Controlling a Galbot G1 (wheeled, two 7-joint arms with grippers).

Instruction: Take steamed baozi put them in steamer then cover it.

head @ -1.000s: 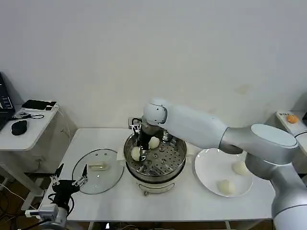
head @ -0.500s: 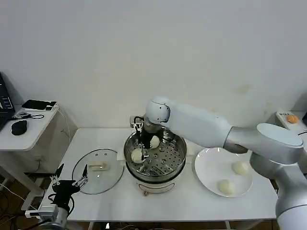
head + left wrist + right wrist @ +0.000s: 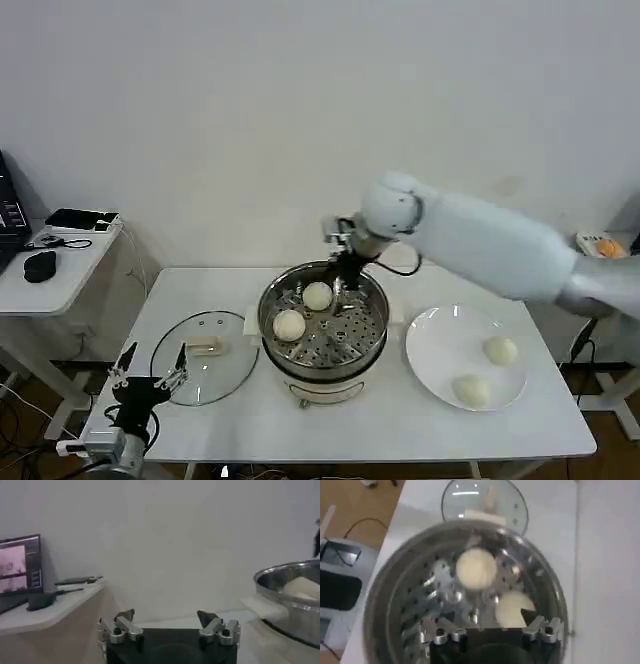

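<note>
Steel steamer (image 3: 323,325) holds two baozi (image 3: 303,310); two more wait on white plate (image 3: 432,340). Right claw (image 3: 347,278) empty, spread, above rim: swing plateward, pinch gently. Left claw (image 3: 147,380) spread, idle beside glass lid (image 3: 205,357).

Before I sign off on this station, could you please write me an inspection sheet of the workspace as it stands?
Surface: white table, nothing spilled.
Job's things: steamer at mid-table, uncovered, with two steamed baozi on its perforated tray; two more on the white plate to its right; cover flat on the table to its left.
Clutter: nothing seen on the table.
Grippers: right gripper open, empty, above the steamer's far rim; left gripper open, parked well above the table's front left corner.
Cables: black cable at the right wrist.
Surroundings: side desk with a monitor on the left; small orange object far right.
</note>
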